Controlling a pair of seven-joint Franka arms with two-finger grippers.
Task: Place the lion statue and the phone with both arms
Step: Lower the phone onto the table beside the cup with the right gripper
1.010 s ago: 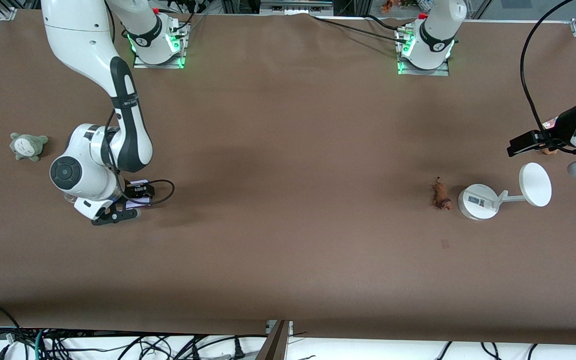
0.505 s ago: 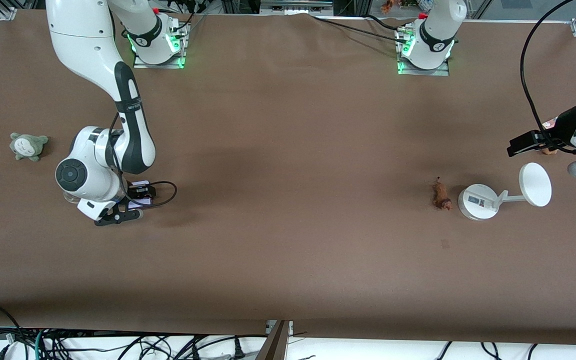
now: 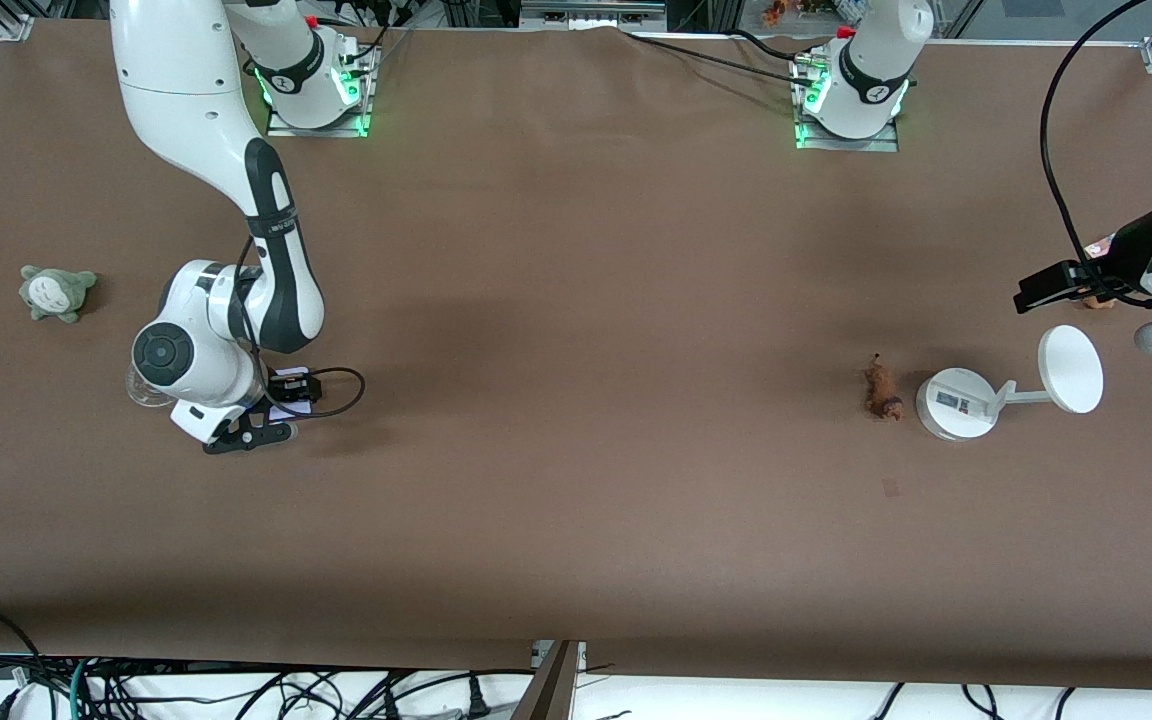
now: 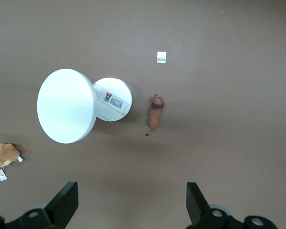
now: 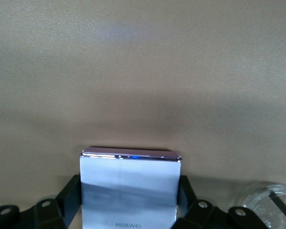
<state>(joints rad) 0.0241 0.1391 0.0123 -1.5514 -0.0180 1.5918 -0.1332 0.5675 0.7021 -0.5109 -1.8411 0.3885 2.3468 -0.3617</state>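
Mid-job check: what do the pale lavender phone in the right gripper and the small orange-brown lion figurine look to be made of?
Pale lavender phone, clamped in the right gripper: probably glass or glossy plastic, since its face mirrors light and its edge glints like polished metal. Small orange-brown lion figurine: likely hard moulded plastic or resin with a matte finish and no fuzz; too small to be sure.

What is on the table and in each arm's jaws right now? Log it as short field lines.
right gripper: shut on the phone, over the right arm's end of the table
left gripper: open, holding nothing, waits above the left arm's end
lion statue: lying on the table beside the white stand, apart from it
brown plush: with a card tag, near the stand's disc
grey-green plush: on the table at the right arm's end
task state: phone gripped, lion not yet picked up
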